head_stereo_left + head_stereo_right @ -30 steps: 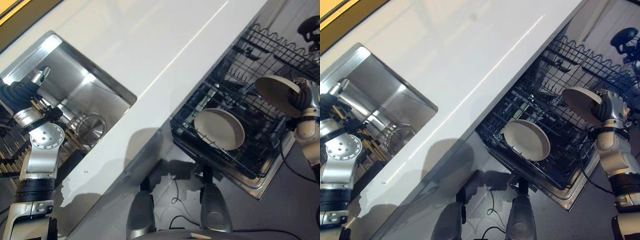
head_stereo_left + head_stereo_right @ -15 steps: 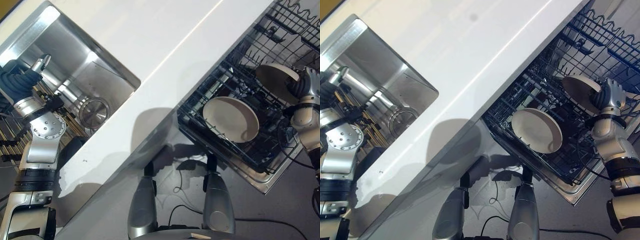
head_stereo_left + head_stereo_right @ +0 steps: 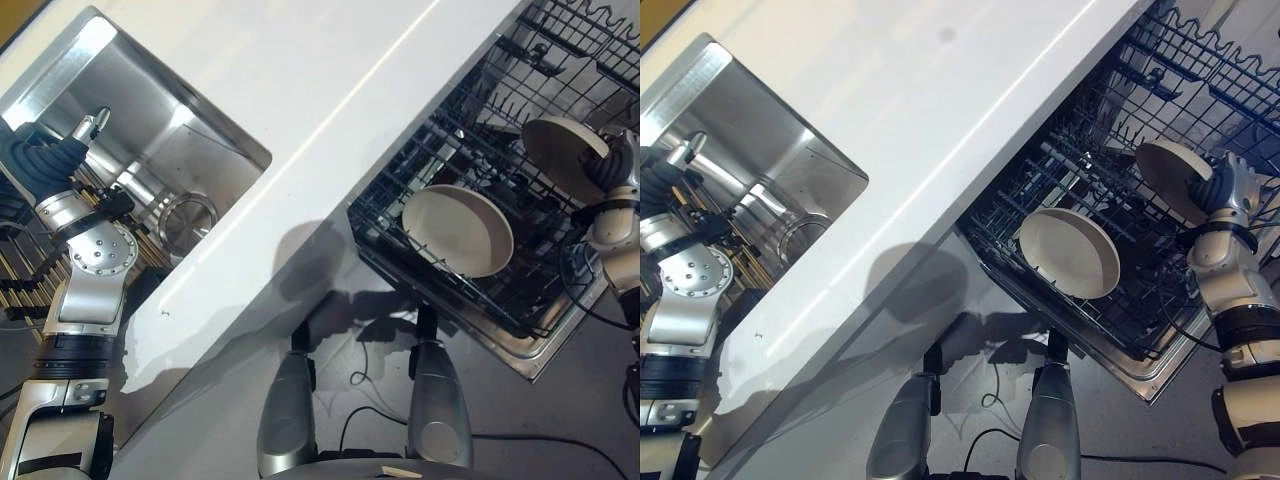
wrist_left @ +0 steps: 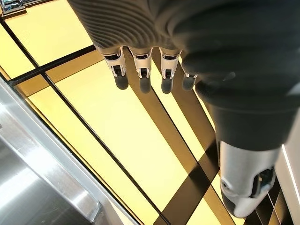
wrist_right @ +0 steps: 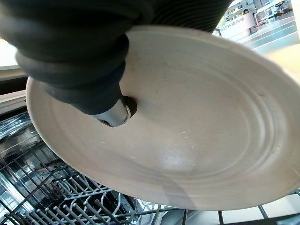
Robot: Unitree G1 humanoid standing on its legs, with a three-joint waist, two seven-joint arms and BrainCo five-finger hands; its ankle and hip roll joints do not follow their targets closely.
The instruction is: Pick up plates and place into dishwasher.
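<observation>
Roughly midway, by my read: one plate already sits in the dishwasher rack, leaning on its tines near the front corner, and the second plate is gripped in the right hand and held above the rack's far side, not yet seated. The right wrist view has the thumb pressed on the plate's face with the wire tines directly below, so the hand is clamped on the rim, thumb on one face and fingers presumably on the back. Plate is tilted, face towards the counter. Left hand is idle up by the sink, fingers straight and relaxed, holding nothing. Left to do for this plate, as I judge it: lower it edge-first into a free slot between tines, clear of the seated plate, then let go. Risk is the rim catching a tine and the plate tipping flat. No other plates visible on the counter or in the sink, so can't say how many remain after this one.
</observation>
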